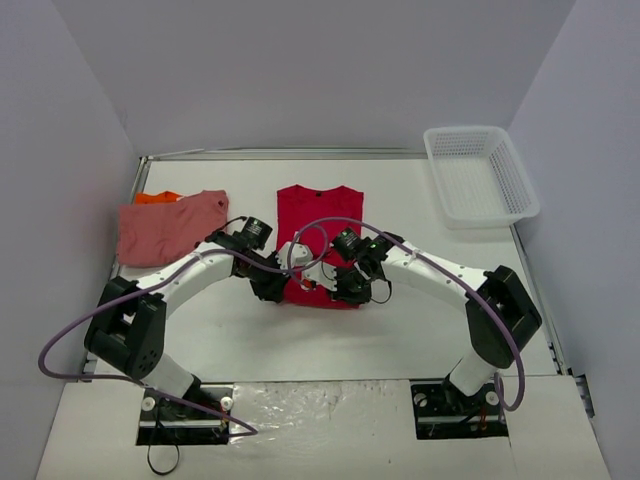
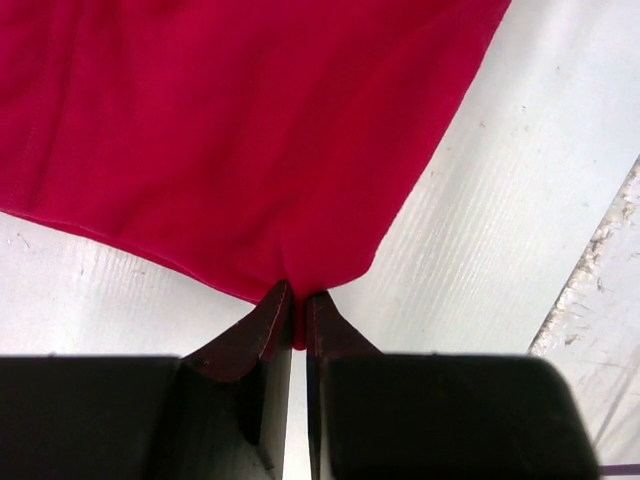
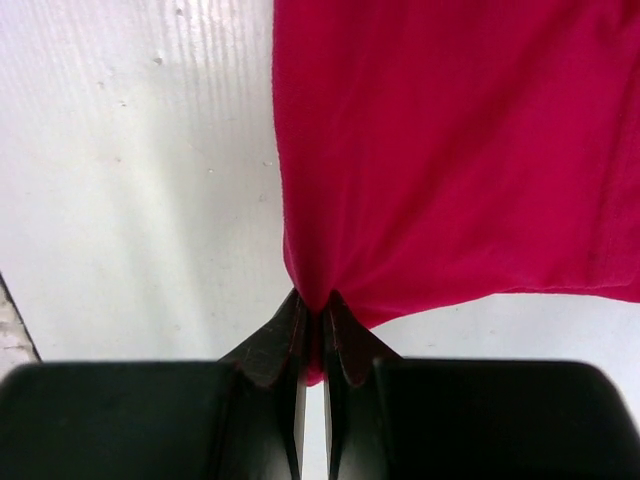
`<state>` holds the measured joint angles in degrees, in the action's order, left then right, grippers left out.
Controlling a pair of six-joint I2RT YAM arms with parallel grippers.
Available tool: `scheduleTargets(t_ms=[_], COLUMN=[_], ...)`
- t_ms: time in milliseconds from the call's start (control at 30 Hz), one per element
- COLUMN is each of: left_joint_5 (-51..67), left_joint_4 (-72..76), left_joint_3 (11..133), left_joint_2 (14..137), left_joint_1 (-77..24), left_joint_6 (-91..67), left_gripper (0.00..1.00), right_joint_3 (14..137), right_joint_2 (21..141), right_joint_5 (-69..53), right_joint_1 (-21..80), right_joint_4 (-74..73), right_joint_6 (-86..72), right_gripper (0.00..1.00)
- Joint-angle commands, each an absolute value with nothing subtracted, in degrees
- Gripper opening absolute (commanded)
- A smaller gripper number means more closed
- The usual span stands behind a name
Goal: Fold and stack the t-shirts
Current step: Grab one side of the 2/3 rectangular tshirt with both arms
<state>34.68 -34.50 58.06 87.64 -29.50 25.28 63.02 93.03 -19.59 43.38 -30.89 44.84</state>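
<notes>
— Shirts first: where does the red t-shirt [image 1: 318, 225] lie?
— Flat in the middle of the worktop [image 1: 400, 330]. It is a narrow rectangle with the collar at the far end and the hem toward the arms' bases.
— Who has hold of it?
— Both sides. The left jaws are pressed together on the near left corner of the hem. In the left wrist view the red cloth narrows to a point and slips between the dark fingertips [image 2: 262, 325]. The right jaws are clamped the same way on the near right corner, with a small tuck of cloth nipped between the fingertips [image 3: 352, 340].
— And the rest of the shirt?
— It puckers at each grip and otherwise lies spread on the worktop.
— The other shirts?
— The salmon pink t-shirt [image 1: 170, 228] lies at the far left, loosely folded and well apart from the red one. The orange t-shirt [image 1: 158, 197] shows only as a strip at the pink one's far edge. I cannot tell how much of it runs underneath.
— Further out?
— The left arm [image 1: 190, 270] and right arm [image 1: 430, 265] lean inward and meet at the hem. A white mesh basket [image 1: 527, 190] sits at the far right corner.
</notes>
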Motion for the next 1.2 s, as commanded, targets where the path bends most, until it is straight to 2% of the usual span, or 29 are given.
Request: scheduleTargets(t_ms=[0, 233, 700, 1167], left_joint_5=[39.5, 43.2, 44.6, 47.3], left_joint_4=[-41.7, -48.5, -46.1, -52.6], left_joint_3=[60.6, 62.3, 63.8, 66.2], left_joint_2=[84.3, 83.7, 80.4, 80.4], left_joint_1=[-30.2, -30.6, -30.6, -30.5], left_joint_6=[31.8, 35.7, 32.4, 37.2], left_gripper=[0.02, 0.02, 0.02, 0.02], right_joint_3=[66.1, 68.4, 71.4, 73.9], right_joint_2=[92.1, 91.3, 87.8, 87.4], right_joint_5=[-21.0, -24.9, -26.5, -32.4], right_joint_1=[41.1, 40.7, 37.8, 36.4], right_joint_4=[-34.8, -38.8, -41.2, -47.5], right_joint_6=[41.9, 42.9, 44.1, 46.4], right_gripper=[0.00, 0.00, 0.00, 0.00])
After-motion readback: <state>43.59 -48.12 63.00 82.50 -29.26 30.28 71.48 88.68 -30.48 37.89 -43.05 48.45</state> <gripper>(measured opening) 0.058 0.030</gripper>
